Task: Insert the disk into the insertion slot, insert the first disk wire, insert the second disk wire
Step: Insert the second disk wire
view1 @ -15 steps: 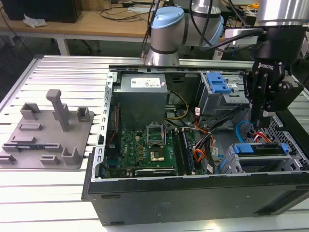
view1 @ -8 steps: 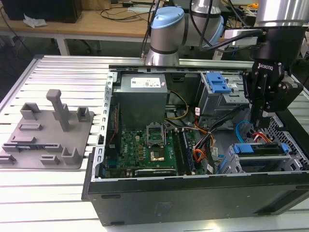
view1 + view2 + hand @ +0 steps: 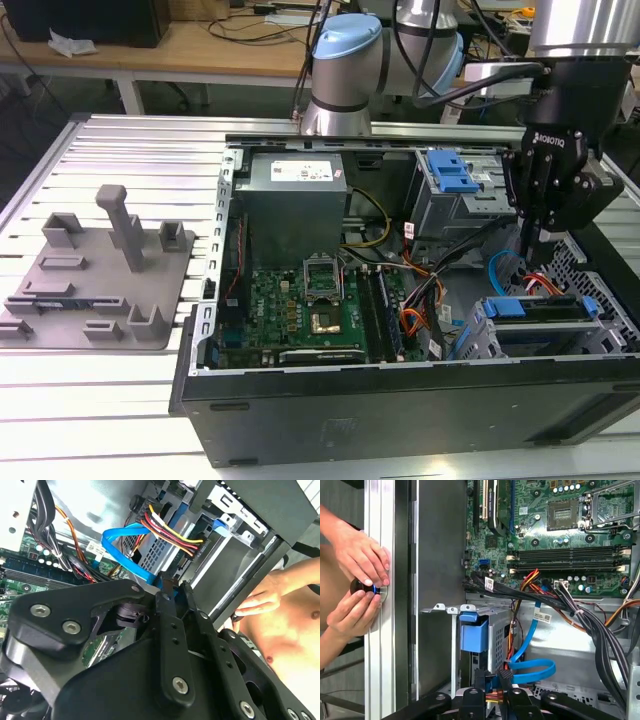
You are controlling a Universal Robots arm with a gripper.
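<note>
A ribbed silver aluminium surface (image 3: 110, 400) of parallel slats fills the exterior view from nine o'clock to six o'clock. Behind it, at eleven o'clock, stands a light wooden workbench (image 3: 200, 45) on white legs, strewn with dark cables, with a crumpled white cloth (image 3: 72, 44) lying at its end.

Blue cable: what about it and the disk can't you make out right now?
Blue cable plug end: both wrist views, behind the gripper.
Disk connectors: exterior view, too small to tell.
Round object: first wrist view, mostly covered by a person's hands.
</note>
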